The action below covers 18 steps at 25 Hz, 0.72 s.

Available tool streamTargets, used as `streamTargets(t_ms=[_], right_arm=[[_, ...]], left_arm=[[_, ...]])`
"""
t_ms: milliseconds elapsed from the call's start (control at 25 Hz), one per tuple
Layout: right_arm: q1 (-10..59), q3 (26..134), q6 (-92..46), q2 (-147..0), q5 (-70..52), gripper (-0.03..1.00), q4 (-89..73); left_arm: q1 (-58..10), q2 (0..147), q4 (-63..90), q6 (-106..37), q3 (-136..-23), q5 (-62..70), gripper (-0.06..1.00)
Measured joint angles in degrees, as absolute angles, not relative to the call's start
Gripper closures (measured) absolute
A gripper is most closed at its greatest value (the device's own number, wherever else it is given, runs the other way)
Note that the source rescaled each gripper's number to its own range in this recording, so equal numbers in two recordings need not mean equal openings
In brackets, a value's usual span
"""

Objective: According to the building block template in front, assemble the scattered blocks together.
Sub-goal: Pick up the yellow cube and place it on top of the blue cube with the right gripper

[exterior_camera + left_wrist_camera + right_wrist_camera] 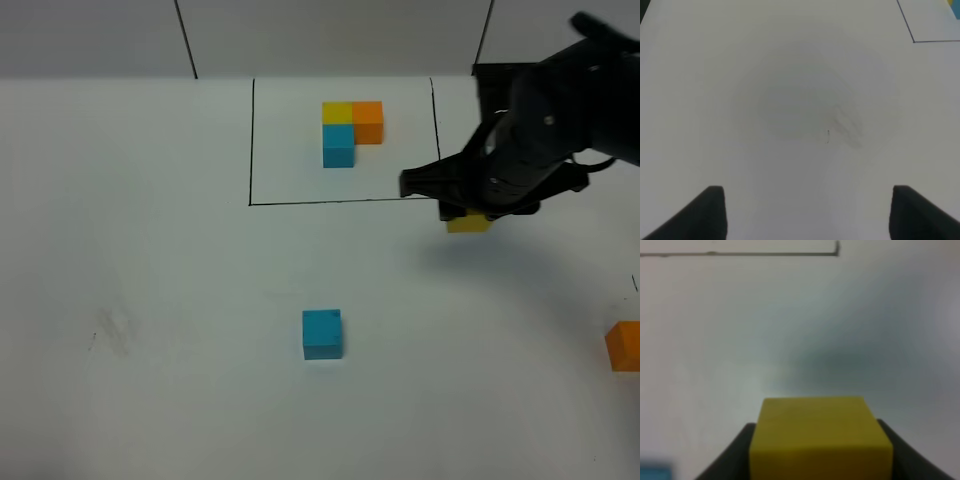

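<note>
left gripper point(807, 215) spread, empty | small sky-blue cube point(322, 333) centre | black-framed yellow-orange-blue cube template point(352, 130) behind | right gripper point(466, 205) clamped on small yellow cube point(468, 223) near frame corner | small orange cube point(624, 346) far right | step: yellow placement; next: seat behind sky-blue, touching

White table point(150, 300). Building block template point(350, 130) sits inside black drawn frame point(250, 150) at far side. Blue cube point(322, 333) mid-table, alone. Orange cube point(624, 346) at right edge, well apart.
</note>
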State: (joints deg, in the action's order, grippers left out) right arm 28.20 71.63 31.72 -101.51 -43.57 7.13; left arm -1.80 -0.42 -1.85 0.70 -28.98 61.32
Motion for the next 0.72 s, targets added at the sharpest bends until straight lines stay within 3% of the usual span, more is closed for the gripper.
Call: streamTargets(t_ms=[280,720], right_arm=[[40.0,81.0,44.7,-109.0,-47.6,0.73,11.4],[46.6,89.0,50.7,-117.2,-53.2,0.73,11.9]], left_arm=[[-1.8,-0.4,-1.9,0.7,-29.0,61.3,0.48],[-1.8,-0.4,-1.9,0.7,-29.0,61.3,0.48]])
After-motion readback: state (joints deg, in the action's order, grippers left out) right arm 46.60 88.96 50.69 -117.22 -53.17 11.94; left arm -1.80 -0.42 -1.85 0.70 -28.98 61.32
